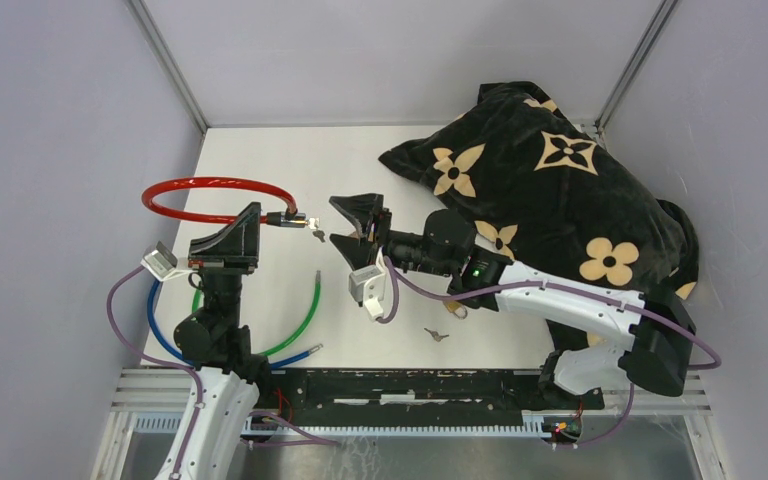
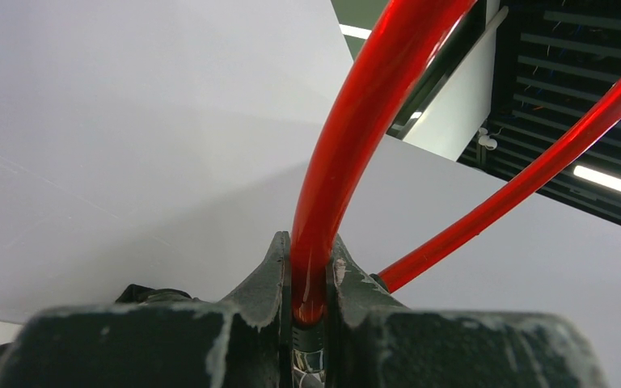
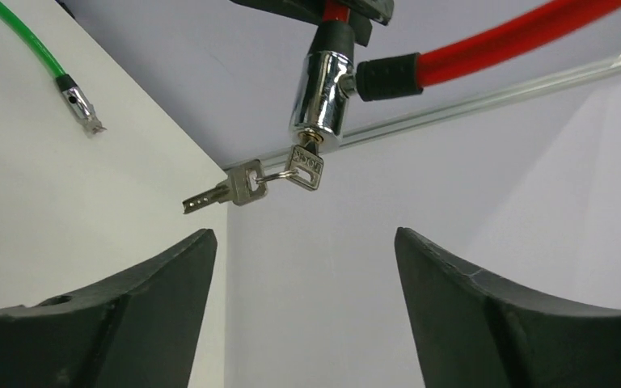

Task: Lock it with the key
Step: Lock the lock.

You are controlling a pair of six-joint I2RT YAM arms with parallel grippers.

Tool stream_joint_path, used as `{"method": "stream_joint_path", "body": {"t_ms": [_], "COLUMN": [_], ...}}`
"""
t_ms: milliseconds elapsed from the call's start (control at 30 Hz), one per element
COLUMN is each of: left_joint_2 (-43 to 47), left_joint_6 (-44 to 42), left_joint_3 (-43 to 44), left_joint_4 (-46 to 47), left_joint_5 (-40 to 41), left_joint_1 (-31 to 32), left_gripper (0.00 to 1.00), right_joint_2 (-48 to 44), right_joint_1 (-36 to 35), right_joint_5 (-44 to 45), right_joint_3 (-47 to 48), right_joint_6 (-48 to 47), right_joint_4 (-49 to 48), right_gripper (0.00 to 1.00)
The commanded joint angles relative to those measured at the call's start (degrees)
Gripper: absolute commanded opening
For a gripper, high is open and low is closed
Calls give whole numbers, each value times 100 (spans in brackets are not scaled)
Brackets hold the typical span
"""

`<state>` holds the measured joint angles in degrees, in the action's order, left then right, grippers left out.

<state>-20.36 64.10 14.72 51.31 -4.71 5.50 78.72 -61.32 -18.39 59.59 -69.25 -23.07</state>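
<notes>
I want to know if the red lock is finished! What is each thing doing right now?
left gripper: shut on red cable
red cable: closed in a loop, held up
lock cylinder: key inside, spare key dangling
right gripper: open, touching nothing
green cable: on table, end free
loose key: lying on table

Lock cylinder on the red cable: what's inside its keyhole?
A key sits in the lock cylinder, head showing; a second key hangs from its ring. The blade is hidden inside.

White table (image 1: 260, 155), pale grey walls (image 1: 50, 150)
</notes>
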Motion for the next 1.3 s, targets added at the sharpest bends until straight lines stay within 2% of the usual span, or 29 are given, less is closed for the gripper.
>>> {"method": "stream_joint_path", "body": {"t_ms": [0,100,233,333,433,533,633,867,1033,1067,1133,1267], "left_joint_2": [22,23,23,23,24,36,40,76,50,45,49,58], "left_joint_6": [-117,-117,-120,-119,-109,-101,-107,-108,-89,-88,-97,-108], "left_joint_3": [207,198,198,194,198,193,187,171,159,162,163,158], "left_joint_4": [284,267,257,248,248,248,248,213,168,149,126,125], "left_joint_5": [32,40,49,49,49,49,49,54,32,40,44,49], "left_joint_1": [6,13,7,9,9,4,10,4,5,4,4,9], "left_gripper": [2,2,2,2,2,2,2,2,2,2,2,2], "right_joint_2": [-370,-529,-444,-317,-240,47,283,637,1005,1106,1272,1415], "right_joint_1": [46,41,50,74,83,76,23,-75,-81,-80,-75,-73], "right_joint_5": [195,-92,-315,-961,-1336,-1053,-716,-96,123,125,125,168], "right_joint_3": [104,292,980,1546,1628,1970,2070,2228,2697,2830,3076,3350], "right_joint_6": [851,1467,2649,3536,4631,5599,6231,6590,6591,6585,6550,6522], "right_joint_4": [182,791,1858,2296,1573,1062,474,-110,-68,-10,122,290], "right_gripper": [92,98,98,98,98,98,93,84,79,77,64,27]}}
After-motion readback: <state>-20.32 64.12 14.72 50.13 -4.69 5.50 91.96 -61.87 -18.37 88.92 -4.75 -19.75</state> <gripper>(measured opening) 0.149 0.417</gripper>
